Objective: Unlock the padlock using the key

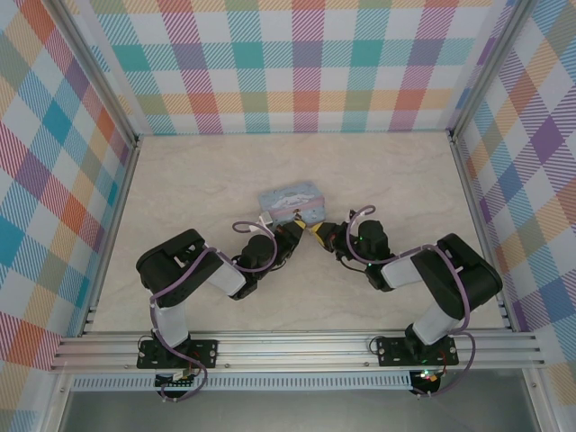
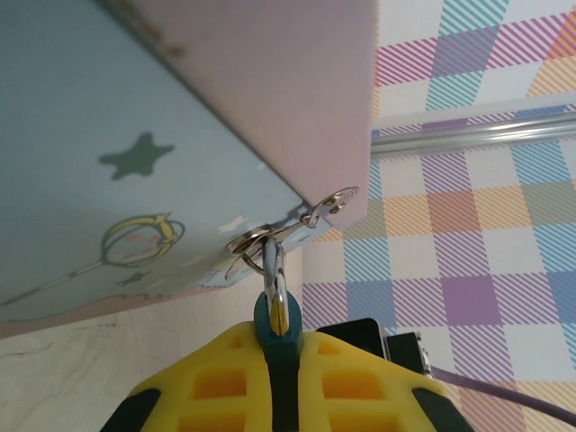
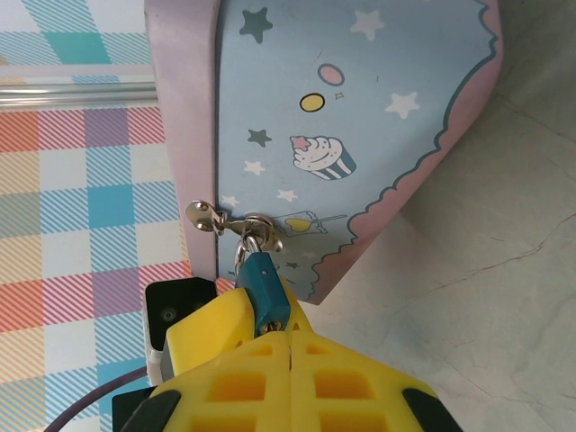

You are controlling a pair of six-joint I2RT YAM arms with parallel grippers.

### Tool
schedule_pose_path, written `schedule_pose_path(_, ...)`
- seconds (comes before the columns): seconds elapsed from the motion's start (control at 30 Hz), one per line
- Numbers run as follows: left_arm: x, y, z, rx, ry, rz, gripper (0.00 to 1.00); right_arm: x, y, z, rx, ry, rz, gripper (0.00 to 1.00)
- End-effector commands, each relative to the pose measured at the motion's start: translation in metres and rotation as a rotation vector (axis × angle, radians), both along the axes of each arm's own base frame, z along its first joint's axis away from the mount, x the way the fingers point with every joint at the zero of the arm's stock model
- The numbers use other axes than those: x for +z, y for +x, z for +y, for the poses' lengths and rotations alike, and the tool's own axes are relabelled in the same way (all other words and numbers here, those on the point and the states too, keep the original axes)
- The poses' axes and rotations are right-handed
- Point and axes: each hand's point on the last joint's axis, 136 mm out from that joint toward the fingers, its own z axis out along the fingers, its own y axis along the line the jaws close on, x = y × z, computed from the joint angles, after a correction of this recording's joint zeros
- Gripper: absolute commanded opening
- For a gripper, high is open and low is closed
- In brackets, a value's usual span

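Two claws meet at the near face of the tin (image 1: 290,200), centre of the top view, on the table (image 1: 198,180). Left gripper (image 2: 275,362) is clenched on the padlock (image 2: 270,335). Its teal body is pinched between the yellow pads, bottom centre of the left wrist view. The shackle (image 2: 277,283) runs up through the tin's hasp (image 2: 261,238) and looks locked.

Right gripper (image 3: 284,340) is squeezed fully together, bottom centre of the right wrist view. Its tips sit just under the padlock body, touching or nearly so. Key: not made out; can't tell if it's pinched in the right pads or already in the keyway.

Step in hand, my read: seating or turning the key. To do it well:
- Left claw should hold the body steady and square, with no pull on the hasp, or the tin may tilt or slide.
- Right claw lines the blade up with the keyway, presumably at the body's lower end and hidden here.
- Push straight along the body's axis, full depth before twisting.
- Twist about the key's own axis only, with a small wrist roll.
- Side load could bend the thin key or pop it out of the soft pads.
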Motion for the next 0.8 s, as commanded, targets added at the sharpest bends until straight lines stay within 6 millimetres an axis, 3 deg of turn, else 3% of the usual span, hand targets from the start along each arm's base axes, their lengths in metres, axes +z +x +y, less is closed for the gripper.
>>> schedule_pose_path(0.0, 0.025, -0.011, -0.027, -0.091, -0.075, -0.045, 0.00, 0.021, 0.000, 0.017, 0.031, 0.043, -0.064, 0.03)
schedule_pose_path(0.5, 0.007, -0.010, -0.029, -0.098, -0.048, -0.016, 0.00, 0.040, 0.004, 0.022, 0.042, 0.062, -0.099, 0.03)
schedule_pose_path(0.63, 0.007, -0.010, -0.035, -0.116, -0.056, -0.014, 0.00, 0.038, 0.002, 0.024, 0.049, 0.055, -0.090, 0.03)
schedule_pose_path(0.77, 0.010, -0.011, -0.031, -0.107, -0.054, -0.020, 0.00, 0.034, 0.008, 0.014, 0.013, 0.054, -0.086, 0.03)
